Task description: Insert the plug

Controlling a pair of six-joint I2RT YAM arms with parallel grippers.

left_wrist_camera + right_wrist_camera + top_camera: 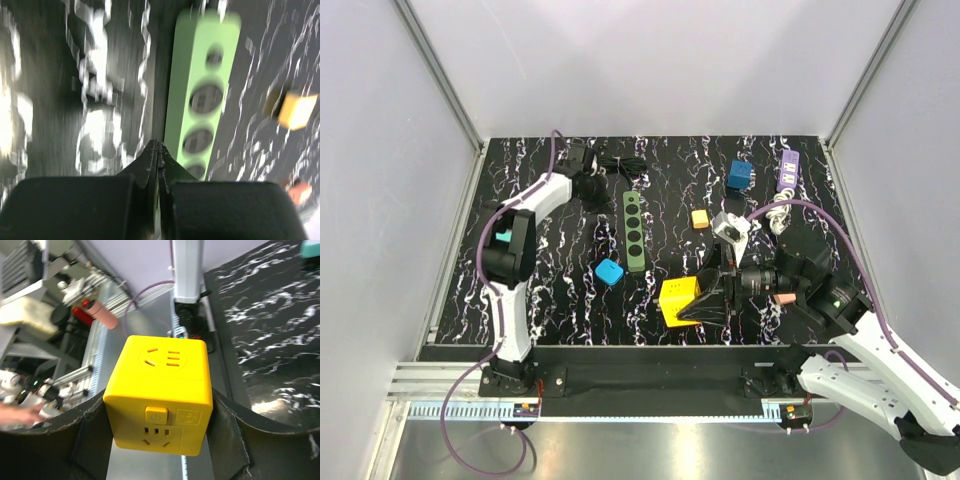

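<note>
As seen from my left wrist: my left fingers (158,150) are pressed tip to tip with nothing between them, over the dark marbled surface (45,100); the view is blurred.
Beside my left fingers: the green power strip (200,100) runs away from the tips, just to their right and not touching them; a small orange cube (297,111) sits beyond the strip.
Right fingers: my right fingers (159,440) stand spread wide and clamp the yellow socket cube (160,390) by two opposite sides.
Cube faces: the face with a round outlet panel is uppermost in my right wrist view; the face towards my camera carries a button and a set of slots.
Cube position: from above it appears close to the near edge of the surface, a little right of the middle; it is lifted well clear of the surface.
Plug: the plug (620,163), with its bundled black cable, lies at the far edge, left of centre, just past the far end of the green strip and beside my left wrist; neither set of fingers has it.
Also on the surface: a light blue cube (609,272) left of the strip's near end, a darker blue block (740,175) far right, a purple strip (787,170) beside it, and a white bundled cable near my right arm.
</note>
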